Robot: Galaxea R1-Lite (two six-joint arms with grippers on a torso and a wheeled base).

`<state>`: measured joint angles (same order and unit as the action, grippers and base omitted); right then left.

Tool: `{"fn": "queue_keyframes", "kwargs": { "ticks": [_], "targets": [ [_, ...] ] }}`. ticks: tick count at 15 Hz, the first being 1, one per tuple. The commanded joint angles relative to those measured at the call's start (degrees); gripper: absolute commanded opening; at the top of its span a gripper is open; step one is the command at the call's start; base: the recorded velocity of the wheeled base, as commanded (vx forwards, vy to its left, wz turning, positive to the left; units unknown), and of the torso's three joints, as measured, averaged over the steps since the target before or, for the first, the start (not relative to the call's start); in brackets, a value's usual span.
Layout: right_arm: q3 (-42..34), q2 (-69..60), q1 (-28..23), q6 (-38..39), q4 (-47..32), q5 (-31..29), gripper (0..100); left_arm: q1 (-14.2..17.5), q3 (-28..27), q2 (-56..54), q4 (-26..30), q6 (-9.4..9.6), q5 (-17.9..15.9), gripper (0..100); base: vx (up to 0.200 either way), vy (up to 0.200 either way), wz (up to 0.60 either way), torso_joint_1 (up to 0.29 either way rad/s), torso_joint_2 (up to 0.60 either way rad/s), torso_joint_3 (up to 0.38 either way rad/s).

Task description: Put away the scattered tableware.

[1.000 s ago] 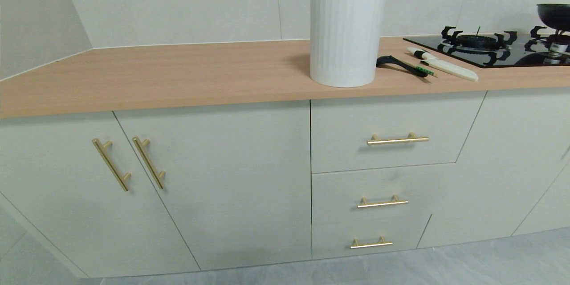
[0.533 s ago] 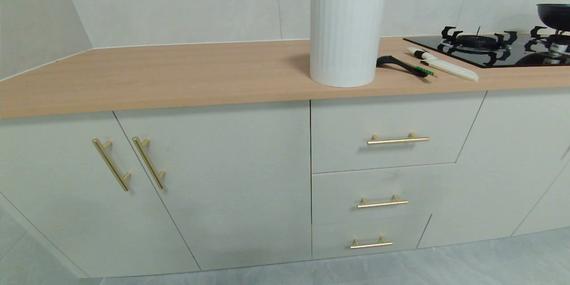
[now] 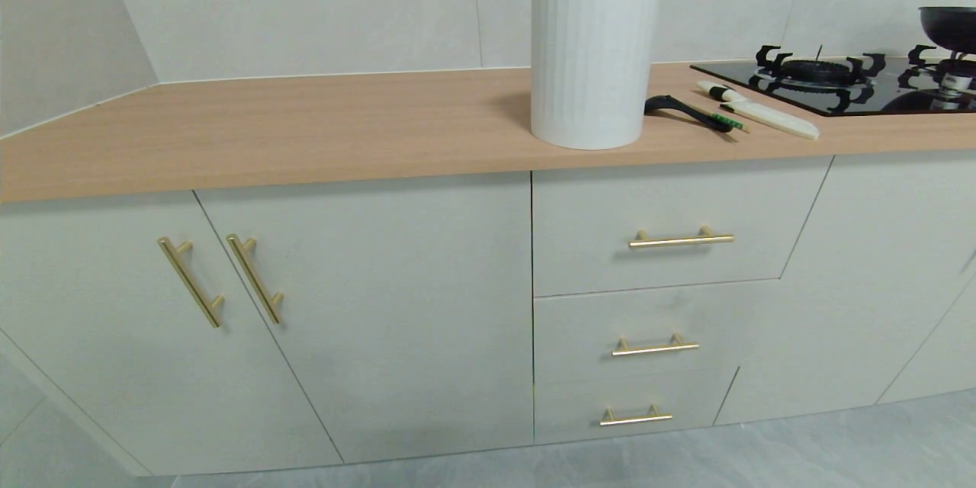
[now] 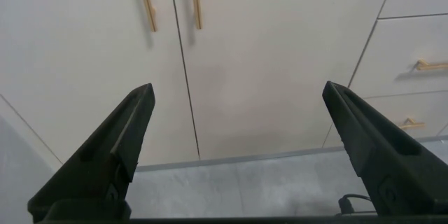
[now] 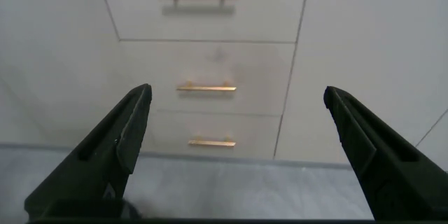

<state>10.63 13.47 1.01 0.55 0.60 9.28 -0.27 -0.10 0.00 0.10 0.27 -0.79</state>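
- The spoon (image 3: 679, 107) and knife (image 3: 770, 118) are left lying beside the white pot (image 3: 595, 53), not yet put away.
- The left gripper (image 4: 238, 92) and right gripper (image 5: 238, 92) are held wide open, empty.

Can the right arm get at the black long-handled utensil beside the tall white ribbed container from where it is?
Probably not yet: the right gripper, open, hangs low facing the grey drawer fronts, below the wooden countertop where the black long-handled utensil lies. Nothing blocks the utensil's near side.
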Motion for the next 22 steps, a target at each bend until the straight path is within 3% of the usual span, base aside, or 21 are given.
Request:
{"fn": "queue_keyframes", "kwargs": {
  "ticks": [1, 9, 13, 18, 22],
  "targets": [
    [7.8, 17.3, 0.7, 0.9, 0.3, 1.1, 100, 0.0, 0.0, 0.0, 0.0, 0.0, 0.0, 100, 0.0, 0.0, 0.0, 0.0, 0.0, 0.0],
    [20.7, 42.2, 2.7, 0.1, 0.4, 1.4, 100, 0.0, 0.0, 0.0, 0.0, 0.0, 0.0, 100, 0.0, 0.0, 0.0, 0.0, 0.0, 0.0],
    [24.6, 59.7, 7.3, 0.2, 15.8, 1.0, 100, 0.0, 0.0, 0.0, 0.0, 0.0, 0.0, 100, 0.0, 0.0, 0.0, 0.0, 0.0, 0.0],
    [33.4, 72.0, 10.4, 0.0, 12.1, 1.0, 100, 0.0, 0.0, 0.0, 0.0, 0.0, 0.0, 100, 0.0, 0.0, 0.0, 0.0, 0.0, 0.0],
    [33.6, 78.7, 14.6, 0.1, 12.1, -2.8, 100, 0.0, 0.0, 0.0, 0.0, 0.0, 0.0, 100, 0.0, 0.0, 0.0, 0.0, 0.0, 0.0]
  ]
}}
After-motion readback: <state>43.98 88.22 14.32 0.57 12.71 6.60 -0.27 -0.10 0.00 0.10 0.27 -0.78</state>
